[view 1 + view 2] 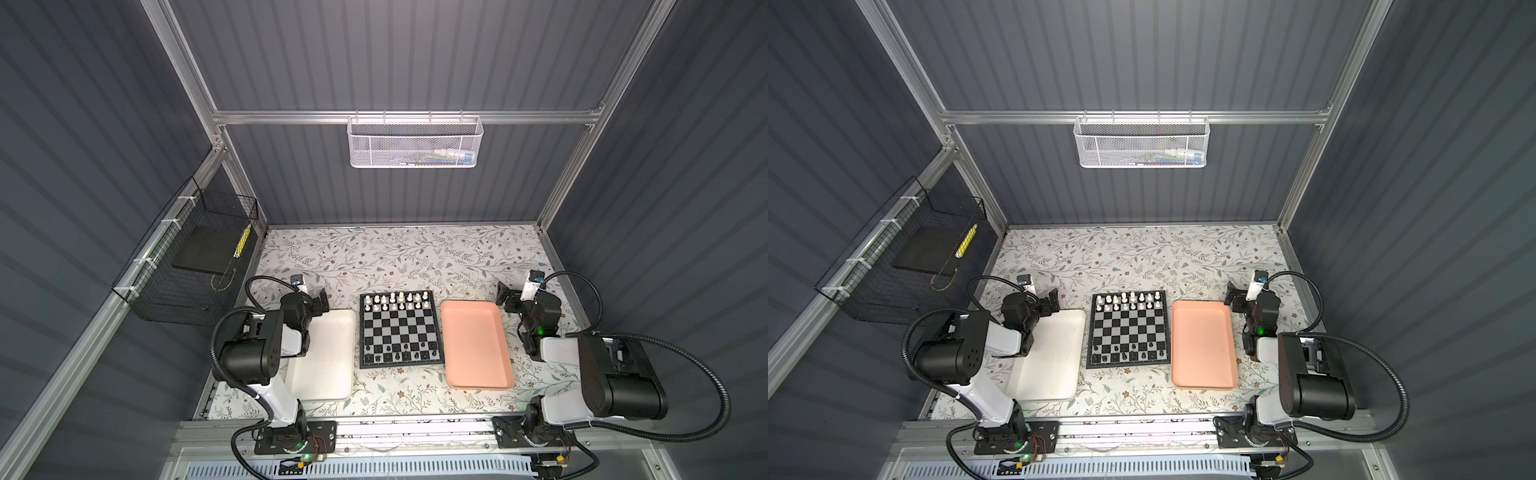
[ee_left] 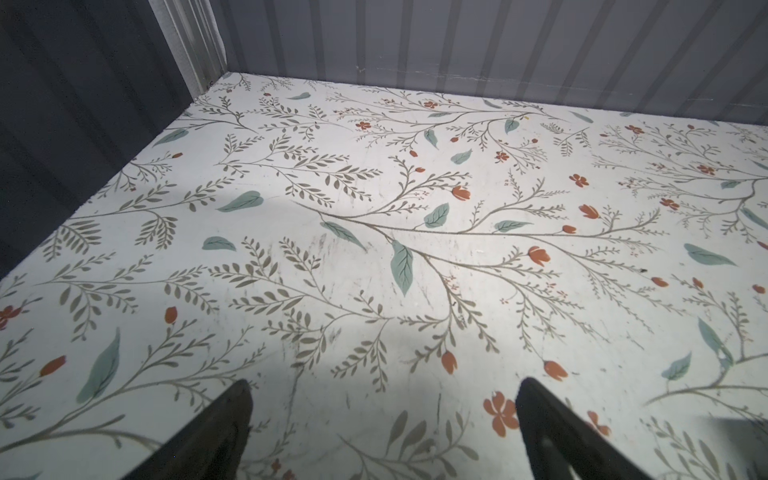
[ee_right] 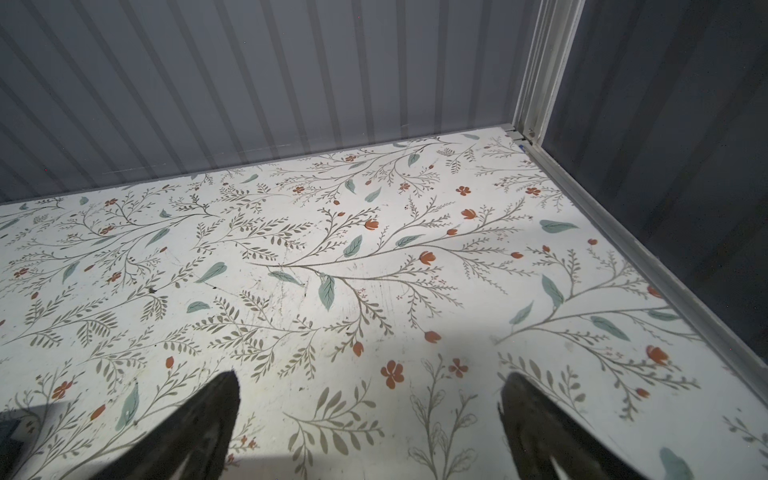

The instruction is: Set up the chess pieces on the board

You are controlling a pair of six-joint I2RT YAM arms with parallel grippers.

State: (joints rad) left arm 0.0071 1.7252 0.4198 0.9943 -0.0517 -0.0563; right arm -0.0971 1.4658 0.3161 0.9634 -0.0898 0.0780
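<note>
Two full rows of white chess pieces (image 1: 395,301) are standing along the far edge of the board (image 1: 360,332), and two rows of black chess pieces (image 1: 398,351) are lining its near edge. I am judging the set-up as finished or nearly so, though the pieces are too small for me to check each square.

The board is lying in the middle of the desk (image 1: 395,257), between a white tray (image 1: 328,374) and a pink tray (image 1: 478,353). Both trays are looking empty, which fits that reading.

I am holding my left claw (image 1: 321,301) over the white tray's far corner and my right claw (image 1: 505,297) just past the pink tray's far corner. Both are spread wide, gripping nothing, and keeping clear of the board so no piece is getting knocked.

Both top views are showing the board and trays. The wrist views are missing these entirely, showing only flowered desk and wall. They are confirming bare desk between my left fingertips (image 2: 232,415) and my right fingertips (image 3: 216,411).
</note>
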